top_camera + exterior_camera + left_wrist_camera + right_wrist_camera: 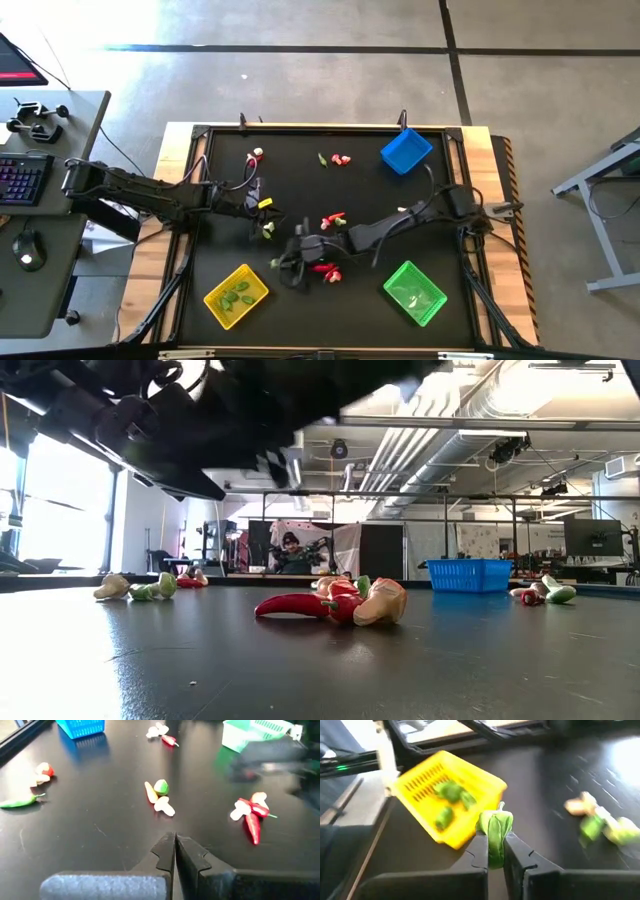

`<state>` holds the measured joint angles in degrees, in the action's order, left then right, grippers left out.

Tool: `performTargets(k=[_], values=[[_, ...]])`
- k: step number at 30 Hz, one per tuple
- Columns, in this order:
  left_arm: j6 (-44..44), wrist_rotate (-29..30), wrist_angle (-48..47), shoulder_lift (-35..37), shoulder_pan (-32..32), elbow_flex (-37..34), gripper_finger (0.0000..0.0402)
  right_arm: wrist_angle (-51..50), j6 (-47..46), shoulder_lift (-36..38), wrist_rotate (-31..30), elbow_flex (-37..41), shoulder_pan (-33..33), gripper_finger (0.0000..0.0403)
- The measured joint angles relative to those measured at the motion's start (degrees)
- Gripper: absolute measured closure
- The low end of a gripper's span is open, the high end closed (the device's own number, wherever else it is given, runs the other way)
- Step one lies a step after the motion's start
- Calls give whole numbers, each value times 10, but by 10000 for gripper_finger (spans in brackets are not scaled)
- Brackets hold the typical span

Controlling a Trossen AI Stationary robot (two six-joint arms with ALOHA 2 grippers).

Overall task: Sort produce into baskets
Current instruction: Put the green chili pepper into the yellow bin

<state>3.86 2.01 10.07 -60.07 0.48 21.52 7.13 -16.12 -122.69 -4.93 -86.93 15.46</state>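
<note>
1. On the black table (200, 230), three baskets are set well apart, so that each kind can be kept separate: the blue basket (405, 151) at the far edge, the green basket (414, 292) near the right front, the yellow basket (236, 296) near the left front. Green pieces already lie in the yellow one, which marks it, by judgement, as the place for green produce.
2. The right gripper (495, 851) is held above the table's middle, facing the yellow basket (447, 802). Its fingers are clamped on a green pod (496, 832), carried upright between them, apparently for delivery there.
3. The left gripper (175, 851) hangs over the left-centre of the table, fingers pressed together on nothing; it is judged to be waiting.
4. Loose produce lies scattered across the middle of the table: a red chili (295, 605) touching a whitish bulb (383, 603), and small mixed clusters (340, 159) nearer the blue basket, none of it yet sorted.
</note>
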Motion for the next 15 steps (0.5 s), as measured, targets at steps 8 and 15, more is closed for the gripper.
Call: performTargets(k=[8, 15], values=[[0, -1, 0, 0, 15, 0, 401, -119, 27, -125, 102, -236, -1, 396], [2, -2, 1, 0, 27, 0, 401, -187, -22, -206, 180, -361, -15, 396]])
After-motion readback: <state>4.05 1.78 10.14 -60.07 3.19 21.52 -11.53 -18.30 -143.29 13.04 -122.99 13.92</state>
